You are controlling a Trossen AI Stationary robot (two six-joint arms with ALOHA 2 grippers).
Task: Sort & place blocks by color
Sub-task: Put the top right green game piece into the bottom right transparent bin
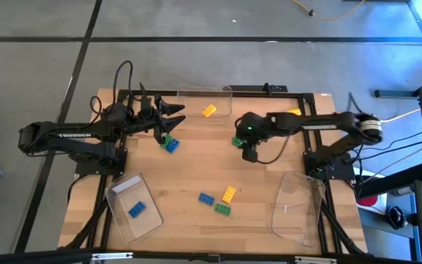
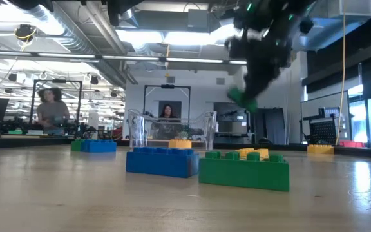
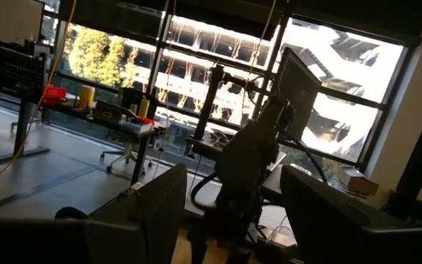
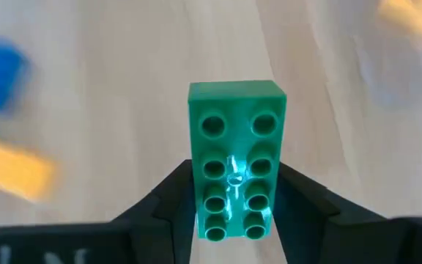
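The right hand hangs above the middle of the wooden bench, its fingers clamped on 1 green block held clear of the surface. The left hand hovers with its fingers spread above a green-and-blue pair of blocks. 3 clear trays show: the far tray holds 1 yellow block, the near-left tray holds 1 blue block, and the near-right tray. Loose near the front lie 1 blue, 1 yellow and 1 green.

Wooden table with three clear trays and scattered blocks.
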